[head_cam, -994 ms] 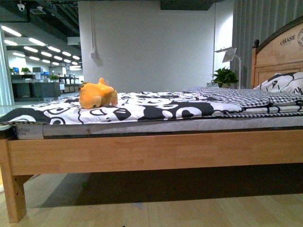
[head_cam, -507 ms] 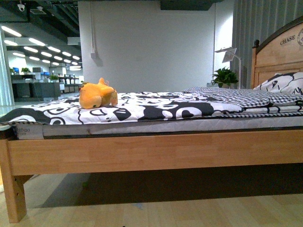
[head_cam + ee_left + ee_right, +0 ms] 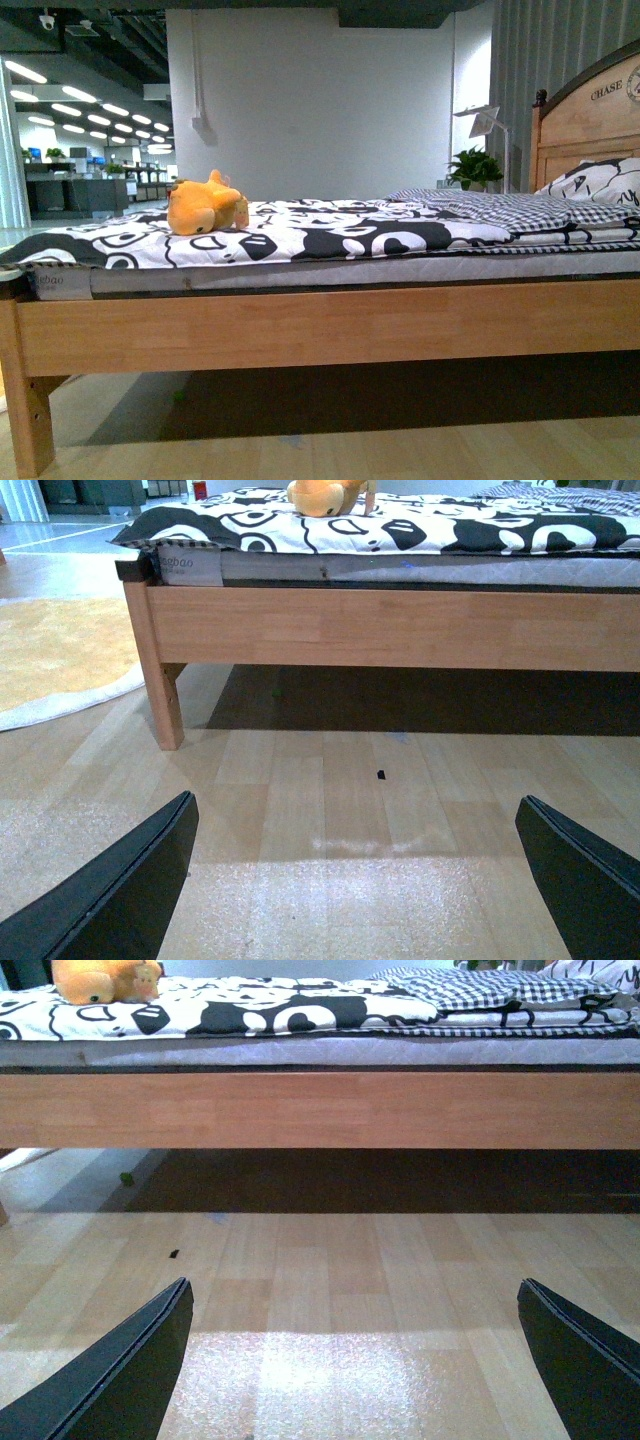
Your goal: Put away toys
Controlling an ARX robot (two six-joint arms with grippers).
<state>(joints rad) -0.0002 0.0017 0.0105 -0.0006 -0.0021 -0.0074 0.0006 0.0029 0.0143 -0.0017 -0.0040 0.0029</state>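
In front, the toy point(image 3: 205, 205), a lumpy orange-yellow plush, lies on the bed point(image 3: 300, 325) near its foot end. The left wrist view shows the left gripper point(image 3: 355, 802) spread wide and empty over the floor point(image 3: 300, 780). The right wrist view shows the right gripper point(image 3: 355, 1285) likewise.

Left end effector point(image 3: 355, 798) spread wide, right end effector point(image 3: 353, 1282) likewise (dark tapered fingers point(image 3: 130, 880))
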